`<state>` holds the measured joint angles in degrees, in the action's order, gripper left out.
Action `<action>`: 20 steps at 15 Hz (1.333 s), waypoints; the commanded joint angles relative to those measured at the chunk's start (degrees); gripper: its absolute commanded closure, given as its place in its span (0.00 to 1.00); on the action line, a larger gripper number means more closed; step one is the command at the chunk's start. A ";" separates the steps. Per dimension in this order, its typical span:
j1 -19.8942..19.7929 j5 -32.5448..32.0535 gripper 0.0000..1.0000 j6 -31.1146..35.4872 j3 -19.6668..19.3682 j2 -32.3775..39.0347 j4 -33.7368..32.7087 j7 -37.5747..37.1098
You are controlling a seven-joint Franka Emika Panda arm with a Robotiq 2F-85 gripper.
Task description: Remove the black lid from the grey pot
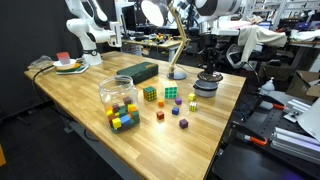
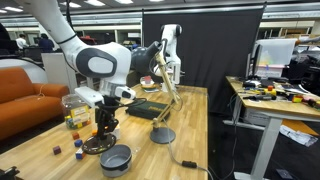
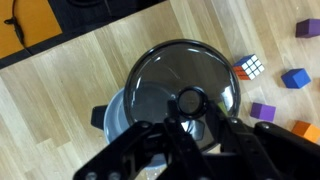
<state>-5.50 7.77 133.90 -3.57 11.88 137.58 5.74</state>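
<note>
The black lid [image 3: 175, 70] is a round dark disc with a knob in its middle. My gripper [image 3: 195, 115] is shut on that knob, with one finger on each side. The grey pot [image 3: 110, 122] shows partly under the lid's lower left edge, so the lid is off-centre from it. In an exterior view the lid [image 2: 95, 146] hangs low under my gripper [image 2: 103, 128], just beside the open grey pot [image 2: 116, 158]. In an exterior view my gripper [image 1: 208, 72] holds the lid [image 1: 208, 79] right over the pot [image 1: 206, 89]. The lid does not touch the table.
A clear jar of coloured cubes [image 1: 119, 97] stands mid-table. Puzzle cubes [image 1: 150, 94] and small loose cubes [image 1: 159, 116] lie near the pot; one puzzle cube [image 3: 250, 67] is right beside the lid. The desk lamp base [image 2: 162, 135] and a long dark box [image 1: 137, 71] are behind.
</note>
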 commanded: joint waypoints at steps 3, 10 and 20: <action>-1.67 5.69 0.92 -2.61 0.13 -3.78 5.01 3.63; -2.09 15.44 0.92 0.09 0.22 -4.49 9.48 7.37; -1.26 16.04 0.92 0.00 0.81 0.55 7.92 6.34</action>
<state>-6.64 21.89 133.03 -3.68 9.81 145.88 11.59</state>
